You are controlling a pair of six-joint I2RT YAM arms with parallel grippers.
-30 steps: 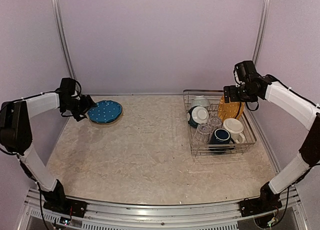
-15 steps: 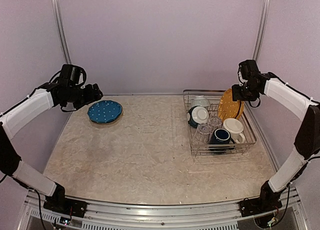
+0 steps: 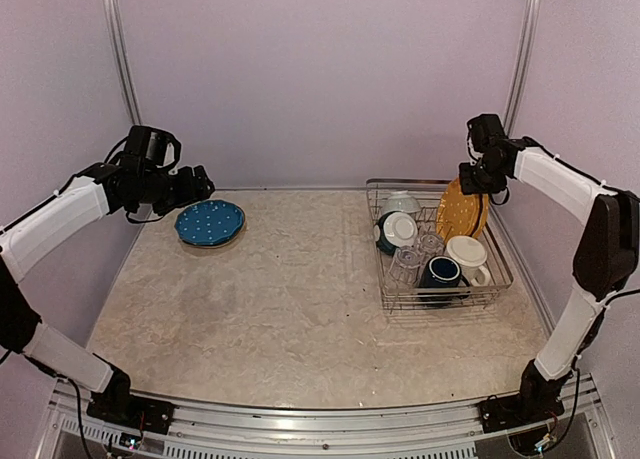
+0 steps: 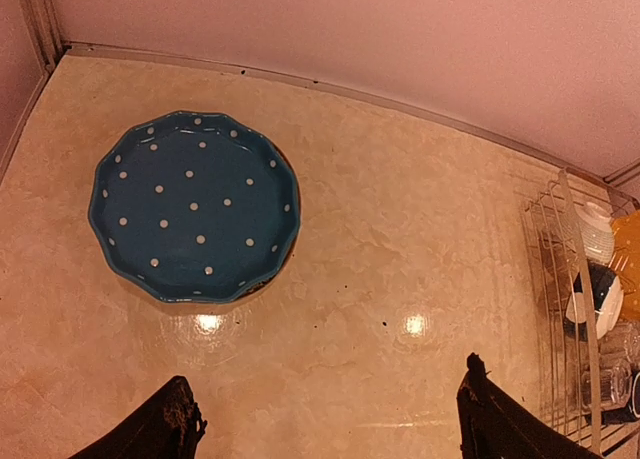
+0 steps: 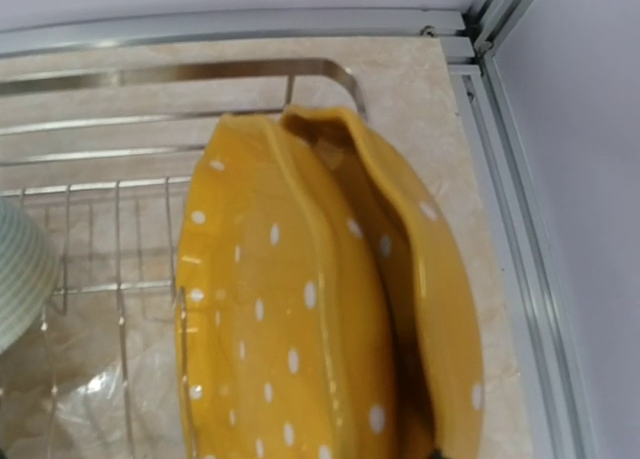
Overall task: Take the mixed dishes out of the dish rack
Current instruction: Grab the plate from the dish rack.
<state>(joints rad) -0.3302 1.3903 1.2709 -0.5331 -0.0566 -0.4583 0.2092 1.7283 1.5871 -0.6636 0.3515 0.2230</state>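
Observation:
The dish rack [image 3: 500, 275] stands at the right. It holds two yellow dotted plates [image 3: 460, 215] upright on edge, a teal bowl with a white inside [image 3: 397, 229], clear glasses [image 3: 408, 265], a navy mug [image 3: 440, 272] and a cream mug [image 3: 467, 252]. My right gripper [image 3: 478, 183] sits at the top rim of the yellow plates [image 5: 280, 309]. Its fingers are almost wholly out of the right wrist view, so I cannot see how they stand. A blue dotted plate [image 3: 210, 222] lies flat at the far left. My left gripper [image 4: 325, 419] hovers open above the blue plate [image 4: 195, 207] and is empty.
A pale striped bowl [image 3: 402, 201] sits in the rack's back corner. The rack [image 4: 560, 309] shows at the right edge of the left wrist view. The back wall and the right frame rail [image 5: 510, 229] run close behind the yellow plates.
My left arm has lifted off the blue plate and swung up and to the right. My right gripper has moved in over the yellow plates' upper rim.

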